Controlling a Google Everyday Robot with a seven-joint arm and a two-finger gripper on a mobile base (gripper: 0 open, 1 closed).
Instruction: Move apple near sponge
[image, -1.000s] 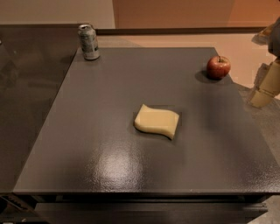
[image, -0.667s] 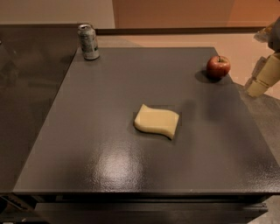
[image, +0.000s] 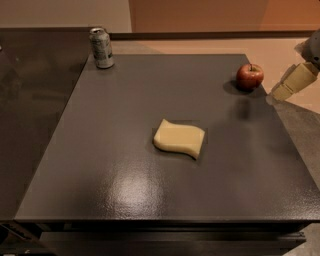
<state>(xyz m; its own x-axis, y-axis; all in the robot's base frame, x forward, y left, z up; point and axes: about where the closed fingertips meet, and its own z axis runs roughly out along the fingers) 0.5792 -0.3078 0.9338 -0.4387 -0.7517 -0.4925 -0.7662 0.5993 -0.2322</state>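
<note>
The red apple (image: 249, 76) with a short dark stem sits upright near the far right edge of the dark table (image: 120, 170). The pale yellow sponge (image: 179, 137) with wavy edges lies flat near the table's middle, well to the front left of the apple. My gripper (image: 281, 92) reaches in from the right edge of the view, just off the table's right side. It is a short way to the right of the apple and not touching it. It holds nothing that I can see.
A silver drink can (image: 102, 47) stands upright at the table's far left corner. A dark counter (image: 30, 100) adjoins the table on the left. The tan floor (image: 295, 150) shows beyond the right edge.
My gripper has moved down and slightly left, closer to the apple. The apple, sponge and can have not moved.
</note>
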